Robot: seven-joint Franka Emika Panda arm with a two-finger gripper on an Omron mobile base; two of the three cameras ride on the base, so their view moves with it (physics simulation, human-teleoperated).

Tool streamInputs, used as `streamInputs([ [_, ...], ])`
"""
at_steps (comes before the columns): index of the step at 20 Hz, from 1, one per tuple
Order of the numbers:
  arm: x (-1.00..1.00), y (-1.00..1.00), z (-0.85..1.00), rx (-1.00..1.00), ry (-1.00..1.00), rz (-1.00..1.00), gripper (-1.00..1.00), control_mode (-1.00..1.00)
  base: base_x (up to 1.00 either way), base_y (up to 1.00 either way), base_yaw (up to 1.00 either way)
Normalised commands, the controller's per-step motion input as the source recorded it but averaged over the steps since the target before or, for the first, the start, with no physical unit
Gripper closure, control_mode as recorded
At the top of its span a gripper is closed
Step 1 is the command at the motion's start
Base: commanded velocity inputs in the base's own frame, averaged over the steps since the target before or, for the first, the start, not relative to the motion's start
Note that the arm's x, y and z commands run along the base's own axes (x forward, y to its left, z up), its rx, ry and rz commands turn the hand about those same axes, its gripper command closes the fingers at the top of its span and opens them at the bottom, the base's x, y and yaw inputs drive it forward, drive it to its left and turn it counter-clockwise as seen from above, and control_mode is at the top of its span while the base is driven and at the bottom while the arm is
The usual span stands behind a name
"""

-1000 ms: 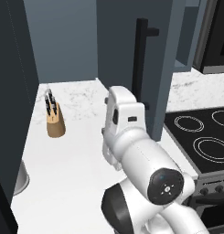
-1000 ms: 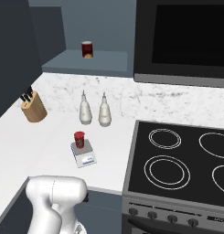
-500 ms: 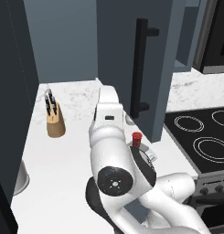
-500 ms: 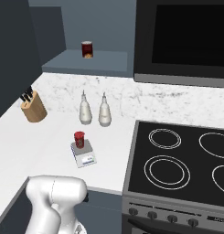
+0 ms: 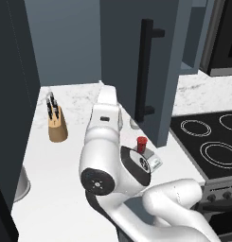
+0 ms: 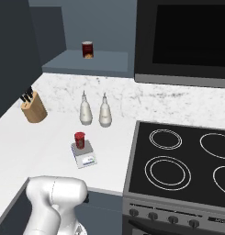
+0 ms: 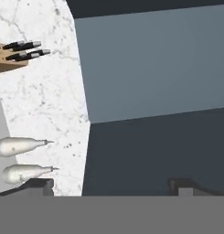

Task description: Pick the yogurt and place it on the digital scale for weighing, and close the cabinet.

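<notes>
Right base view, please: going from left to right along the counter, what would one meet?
Knife block → yogurt on the digital scale → two pale bottles → stove.

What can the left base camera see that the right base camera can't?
Left base view alone: the cabinet door swung open, with its long black handle. Right base view alone: two pale bottles and a red can on the cabinet shelf. Both: the yogurt standing on the digital scale, the knife block and the stove.
</notes>
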Motion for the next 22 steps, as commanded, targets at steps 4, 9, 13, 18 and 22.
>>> streamInputs([
  [4, 0.08, -0.37, 0.01, 0.0, -0.11, -0.08, -1.0, -1.0, 0.0, 0.0, 0.0],
  [9, 0.18, -0.45, 0.08, 0.0, -0.19, -0.04, -1.0, -1.0, 0.0, 0.0, 0.0],
  [13, 0.17, -0.48, 0.13, 0.0, -0.28, -0.02, -1.0, -1.0, 0.0, 0.0, 0.0],
  [18, 0.22, -0.45, 0.21, 0.0, -0.25, 0.0, -1.0, -1.0, 0.0, 0.0, 0.0],
  [22, 0.3, -0.54, 0.29, 0.0, -0.15, 0.0, -1.0, -1.0, 0.0, 0.0, 0.0],
])
